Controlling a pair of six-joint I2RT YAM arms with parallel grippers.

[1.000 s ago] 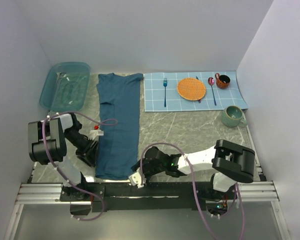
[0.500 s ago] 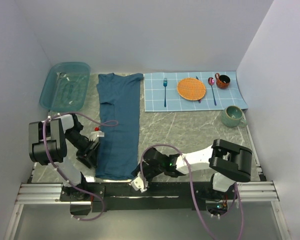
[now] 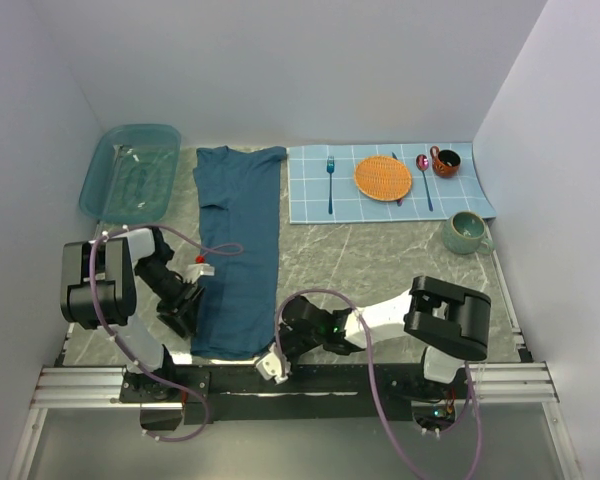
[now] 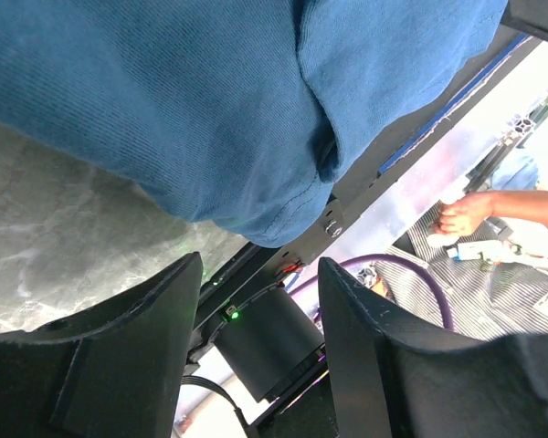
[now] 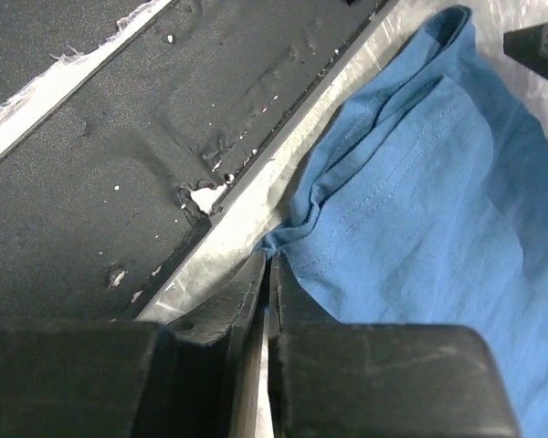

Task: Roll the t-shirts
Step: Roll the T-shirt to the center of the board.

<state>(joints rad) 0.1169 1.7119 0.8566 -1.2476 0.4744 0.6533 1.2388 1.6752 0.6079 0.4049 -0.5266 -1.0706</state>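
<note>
Top external view: the t-shirt point(image 3: 238, 250) lies flat, folded long, just right of the tub point(image 3: 140, 128). It looks soft, light and floppy, so pinch its near hem corners. Your right pincer point(image 5: 267, 260) is clamped on one; your left pincer point(image 4: 260, 269) gapes, empty.

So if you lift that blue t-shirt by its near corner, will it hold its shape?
Probably not: the t-shirt looks like soft knit, folded and bunched at its near hem, so it should droop. Lying thin and flat, it is likely light. Pushed, it would probably wrinkle rather than slide.
</note>
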